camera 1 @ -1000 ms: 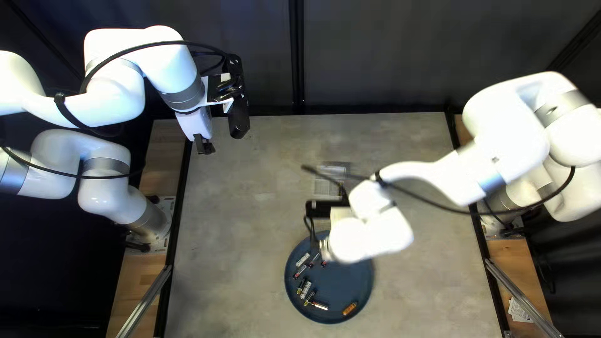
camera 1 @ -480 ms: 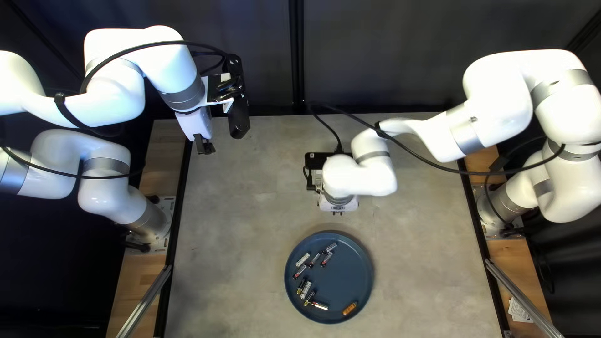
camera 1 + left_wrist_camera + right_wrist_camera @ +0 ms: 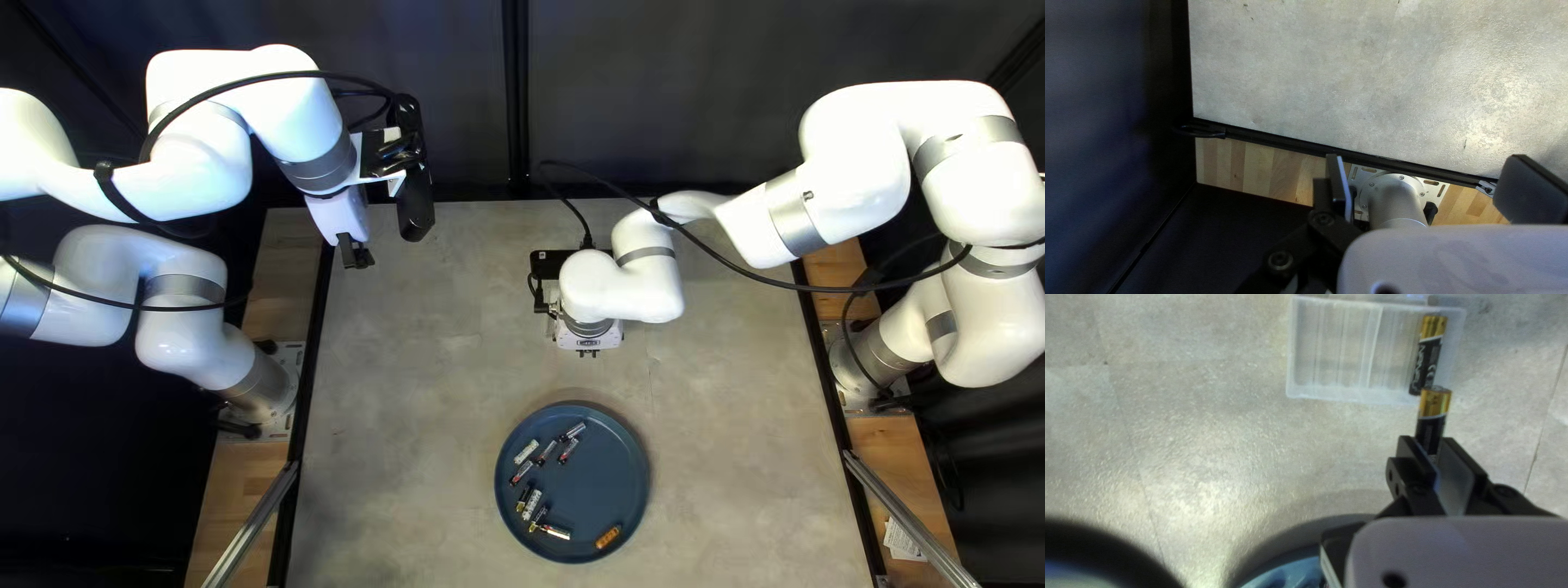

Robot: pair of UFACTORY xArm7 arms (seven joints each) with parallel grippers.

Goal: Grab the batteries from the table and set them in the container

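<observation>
Battery (image 3: 1432,424), gold end outward, pinched by the right gripper (image 3: 1429,440), fingers drawn close together, 1 pad against each side. Held by the end nearer the gripper and lined up roughly with the long slots, presumably to be laid into the see-through container (image 3: 1334,354) without a turn. Just past the gold tip, 1 black-and-gold battery (image 3: 1427,356) already in an end slot, likely a row begun from that side. Further batteries (image 3: 523,473) loose on the blue plate (image 3: 599,468), toward the near edge of the table (image 3: 414,436), probably grouped as a supply within easy reach. Left gripper (image 3: 1426,160) well apart, by the table's far left corner, fingers spread wide with nothing between, seemingly parked to leave working room. Hidden in the top left view: container and held battery, beneath the right arm (image 3: 621,289). Cut off in the right wrist view: most of the plate, reduced to a blurred blue curve. Hard to make out: the held battery's rear end, sunk between the fingers, and any gap or contact between its tip and the container's rim.
</observation>
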